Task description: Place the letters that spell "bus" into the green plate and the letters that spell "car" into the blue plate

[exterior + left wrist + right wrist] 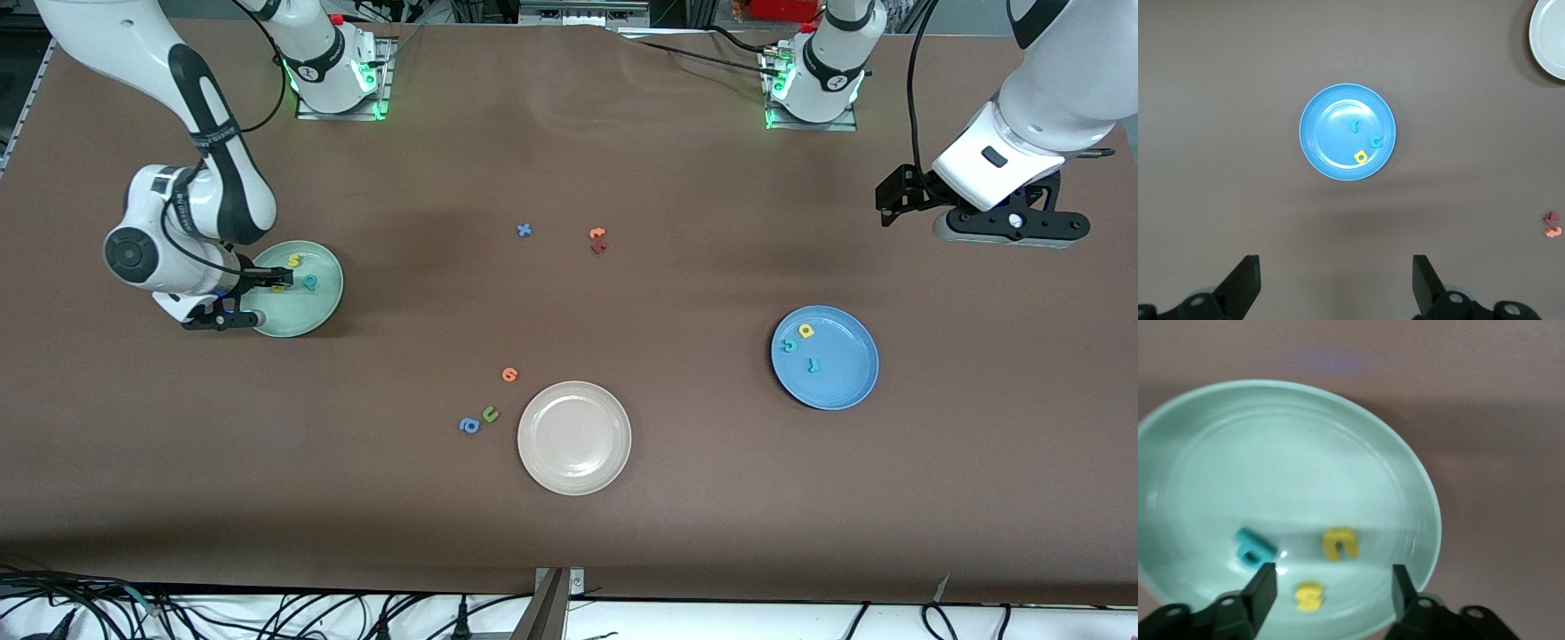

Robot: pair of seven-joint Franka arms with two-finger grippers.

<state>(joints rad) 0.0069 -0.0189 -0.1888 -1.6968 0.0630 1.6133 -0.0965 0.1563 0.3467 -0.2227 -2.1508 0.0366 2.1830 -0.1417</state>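
Note:
The green plate [317, 310] [1271, 453] lies near the right arm's end of the table. On it lie a teal b [309, 282] [1255, 548], a yellow u [1340, 543] and a yellow s [1309, 596]. My right gripper [271, 283] [1333, 583] hangs low over this plate, open and holding nothing, with the s lying on the plate below the gap between its fingers. The blue plate [846, 375] [1331, 140] holds a yellow a [806, 331] [1361, 157], a teal c [789, 345] [1375, 141] and a teal r [813, 364] [1355, 125]. High above the table's left-arm end waits my left gripper [1009, 227] [1336, 280], open and empty.
A beige-white plate [574, 437] [1548, 37] lies nearer the front camera, mid-table. Beside it are an orange letter [508, 374], a green u [490, 413] and a blue a [469, 426]. Farther back lie a blue x [524, 230] and an orange and a dark red letter [598, 240].

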